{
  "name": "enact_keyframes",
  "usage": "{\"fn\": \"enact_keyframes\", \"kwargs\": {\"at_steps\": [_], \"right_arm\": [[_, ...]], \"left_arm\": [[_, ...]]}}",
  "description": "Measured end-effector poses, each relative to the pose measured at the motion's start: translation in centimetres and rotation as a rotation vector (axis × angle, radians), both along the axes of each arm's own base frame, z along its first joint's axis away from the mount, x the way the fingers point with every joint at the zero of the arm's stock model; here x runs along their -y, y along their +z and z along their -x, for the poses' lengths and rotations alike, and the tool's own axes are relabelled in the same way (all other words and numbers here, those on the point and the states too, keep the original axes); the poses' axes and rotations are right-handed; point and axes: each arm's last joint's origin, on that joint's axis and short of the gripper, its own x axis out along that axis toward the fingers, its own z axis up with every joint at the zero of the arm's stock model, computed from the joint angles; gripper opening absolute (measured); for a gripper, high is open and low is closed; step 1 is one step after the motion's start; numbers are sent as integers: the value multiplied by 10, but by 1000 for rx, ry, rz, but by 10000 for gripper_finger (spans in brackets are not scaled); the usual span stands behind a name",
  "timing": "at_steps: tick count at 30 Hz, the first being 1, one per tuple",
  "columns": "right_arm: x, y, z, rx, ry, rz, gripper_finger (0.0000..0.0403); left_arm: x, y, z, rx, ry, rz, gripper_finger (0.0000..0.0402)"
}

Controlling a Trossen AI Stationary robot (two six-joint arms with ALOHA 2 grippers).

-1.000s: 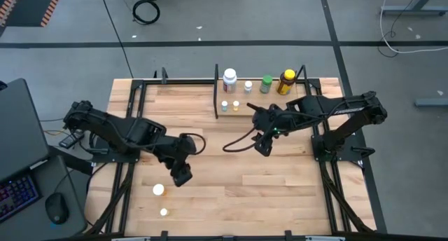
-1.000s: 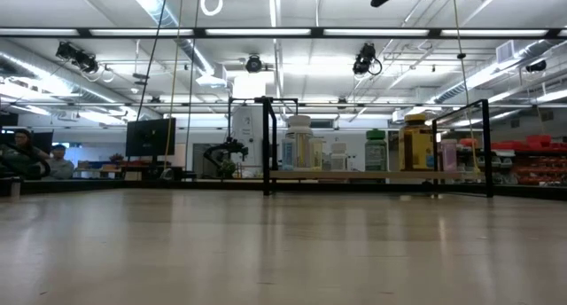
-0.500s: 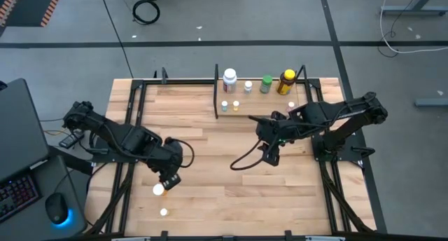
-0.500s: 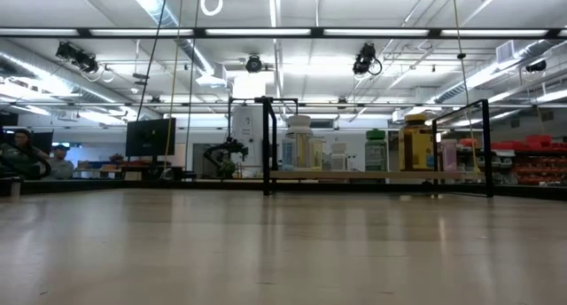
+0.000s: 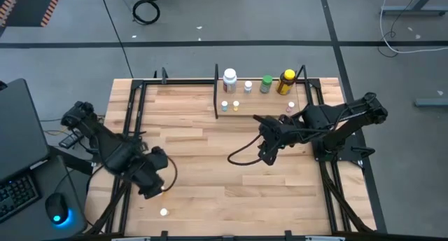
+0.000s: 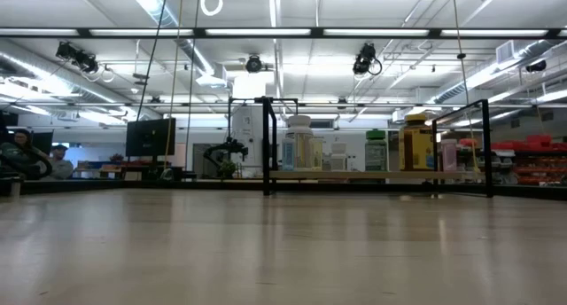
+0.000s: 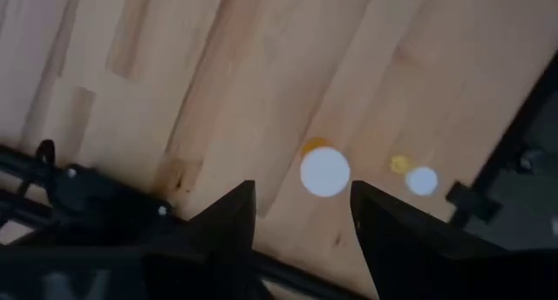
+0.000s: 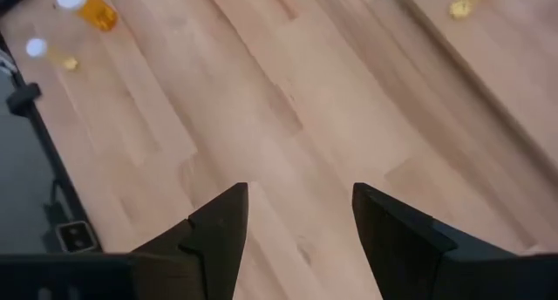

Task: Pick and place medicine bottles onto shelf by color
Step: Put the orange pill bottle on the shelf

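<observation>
Two small white-capped bottles stand on the table at the near left: an orange one (image 5: 163,188) (image 7: 325,172) and a yellowish one (image 5: 164,213) (image 7: 422,180). My left gripper (image 5: 151,185) (image 7: 301,214) hangs open above the orange one, pointing down, its fingers clear of it. My right gripper (image 5: 266,154) (image 8: 301,220) is open over the bare table middle, holding nothing. The shelf (image 5: 259,95) (image 6: 372,175) at the far edge carries a white bottle (image 5: 229,78), a green one (image 5: 266,83), a yellow one (image 5: 285,81) and several tiny ones.
Black frame rails (image 5: 131,122) run along the table's left and right sides. A black cable (image 5: 241,153) loops under my right arm. Bare wood lies between the shelf and the near edge. A monitor and mouse (image 5: 57,214) sit off the table's left.
My left gripper has swung from the table's middle-left toward the near-left corner, tipping over to point down, and now hangs over the orange bottle. My right gripper has drifted a little and rolled about its own line. The bottles have stayed put.
</observation>
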Motion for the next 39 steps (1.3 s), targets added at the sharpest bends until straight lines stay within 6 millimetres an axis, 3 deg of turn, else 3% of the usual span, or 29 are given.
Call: {"fn": "enact_keyframes", "kwargs": {"at_steps": [8, 14, 18, 20, 26, 33, 39], "right_arm": [[-11, 0, 4, -4, -74, -118, 215], [-18, 0, 6, 0, -133, -170, 215], [-23, 0, 8, 1, -144, -188, 215], [-25, 0, 9, 2, -147, -193, 215], [-31, 0, 12, 4, -136, -193, 215], [-32, -1, 13, 7, -134, -175, 215], [-31, -1, 12, 2, -106, -156, 215]], "left_arm": [[27, -52, 44, 28, 88, 89, 191], [9, -58, 52, 84, 205, 184, 197], [-9, -80, 57, -136, 337, 244, 204], [-12, -89, 56, -178, 357, 289, 212], [-7, -89, 34, 6, 419, 452, 248], [-16, -95, 26, -12, 488, 398, 291], [-7, -111, 16, -69, 497, 344, 316]]}}
